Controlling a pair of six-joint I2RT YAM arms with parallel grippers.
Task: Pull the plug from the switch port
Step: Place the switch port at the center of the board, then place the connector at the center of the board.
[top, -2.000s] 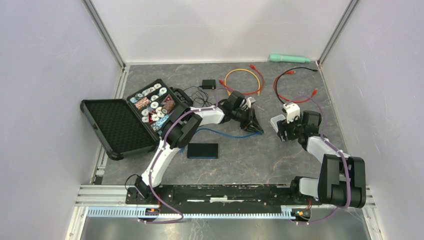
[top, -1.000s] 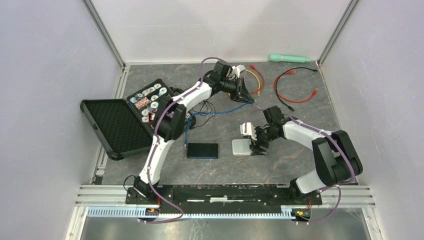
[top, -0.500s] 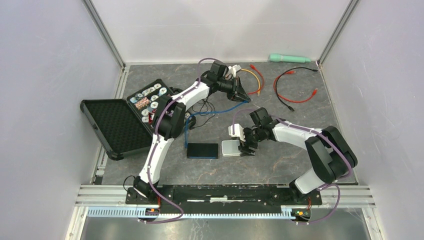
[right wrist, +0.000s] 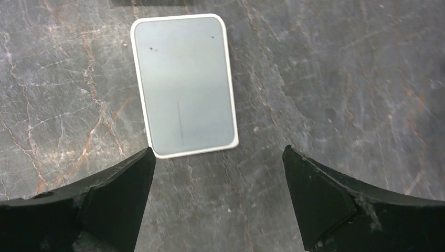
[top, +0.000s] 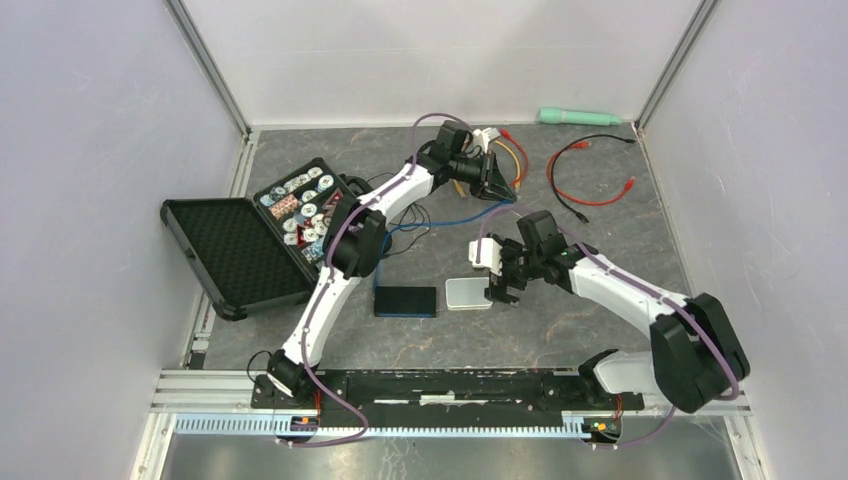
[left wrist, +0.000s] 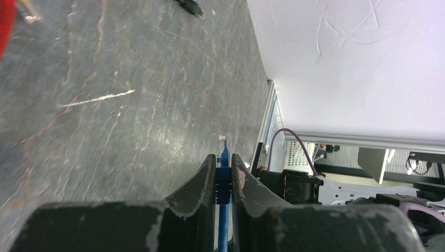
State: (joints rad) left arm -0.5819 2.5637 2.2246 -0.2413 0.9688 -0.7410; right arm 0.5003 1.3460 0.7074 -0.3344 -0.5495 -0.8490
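Observation:
The white flat switch (top: 466,292) lies on the table near the middle; in the right wrist view it (right wrist: 183,84) lies just ahead of the fingers. My right gripper (top: 497,284) is open and empty beside it, jaws wide apart (right wrist: 218,151). My left gripper (top: 500,186) is shut on the blue cable's plug (left wrist: 224,181) at the far middle, clear of the switch. The plug's clear tip (left wrist: 224,137) sticks out past the fingertips. The blue cable (top: 440,220) trails back toward the left arm.
An open black case (top: 240,250) with small parts lies at the left. A dark flat box (top: 405,301) lies left of the switch. An orange cable (top: 515,160), a red and black cable (top: 590,185) and a green tool (top: 580,116) lie at the back.
My right gripper brought the switch from the right to the middle, set it down and let go. My left gripper carried the blue plug toward the back.

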